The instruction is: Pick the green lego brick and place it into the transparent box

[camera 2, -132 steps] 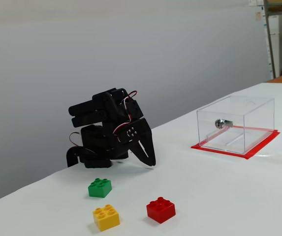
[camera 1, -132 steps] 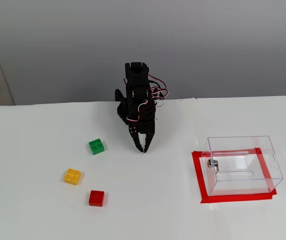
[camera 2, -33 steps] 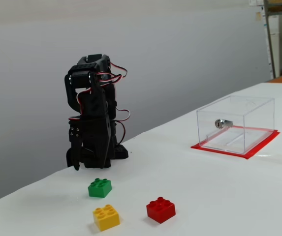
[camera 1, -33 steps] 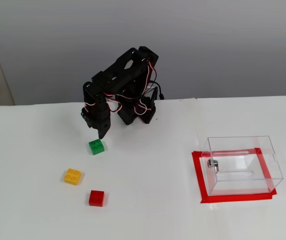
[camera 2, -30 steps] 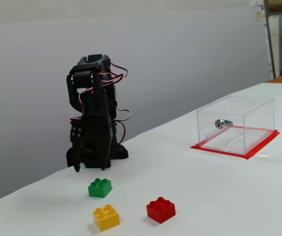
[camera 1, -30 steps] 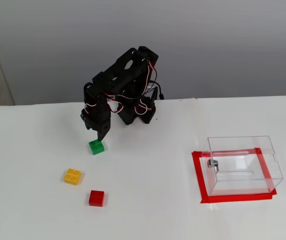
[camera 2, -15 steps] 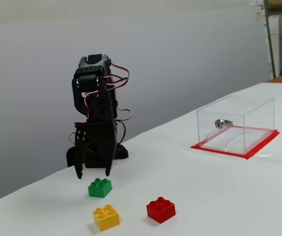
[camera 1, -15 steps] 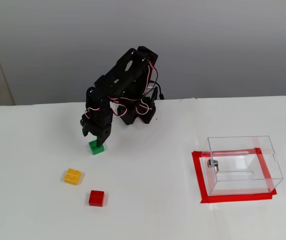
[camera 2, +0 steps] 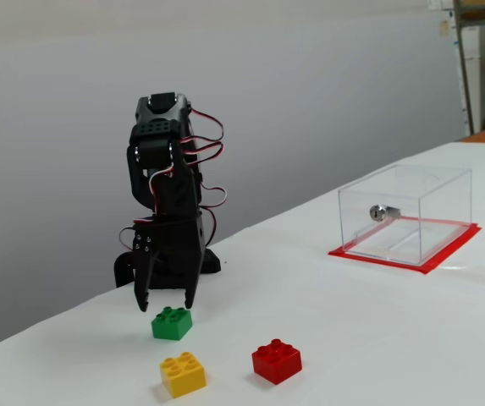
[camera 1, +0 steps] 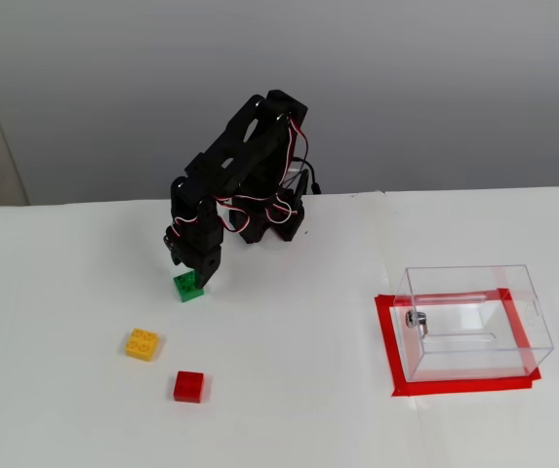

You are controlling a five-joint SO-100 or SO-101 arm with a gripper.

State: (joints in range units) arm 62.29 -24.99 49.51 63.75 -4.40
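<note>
The green lego brick (camera 1: pixel 188 288) (camera 2: pixel 172 323) rests on the white table, left of centre. My gripper (camera 1: pixel 193 278) (camera 2: pixel 164 306) hangs open just above it, fingers pointing down and spread about a brick's width, not touching it. In the higher fixed view the gripper covers the brick's far part. The transparent box (camera 1: pixel 474 320) (camera 2: pixel 405 212) stands on the right on a red taped patch, with a slot and a small metal knob on its side. Nothing lies inside it.
A yellow brick (camera 1: pixel 142 343) (camera 2: pixel 183 373) and a red brick (camera 1: pixel 188 386) (camera 2: pixel 277 360) lie nearer the front than the green one. The arm's base (camera 1: pixel 269 216) stands at the table's back edge by a grey wall.
The arm swung from the table's middle to the left. In the last second it has come forward and down over the green brick, with its fingers already open.
</note>
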